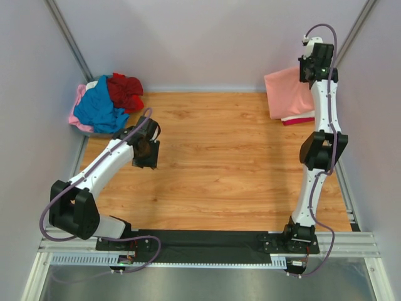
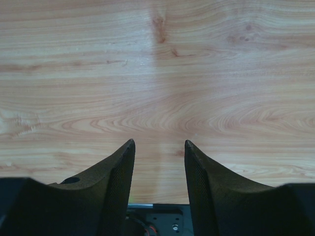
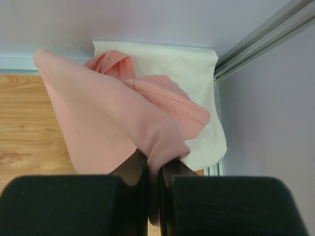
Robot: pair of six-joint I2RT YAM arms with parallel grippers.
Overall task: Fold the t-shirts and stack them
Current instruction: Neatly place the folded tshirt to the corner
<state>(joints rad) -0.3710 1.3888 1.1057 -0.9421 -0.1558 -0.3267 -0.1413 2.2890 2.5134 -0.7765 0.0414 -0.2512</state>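
- My left gripper (image 2: 157,143) hangs over the bare table (image 1: 219,157), left of centre, with nothing between its parted jaws.
- The heap (image 1: 106,103) of shirts lies in the far left corner, behind and to the left of that gripper and apart from it.
- My right gripper (image 3: 153,164) is at the far right corner, pinching a shirt (image 3: 113,113).
- That shirt hangs over the stack (image 3: 197,69), which sits against the back wall (image 1: 207,37).
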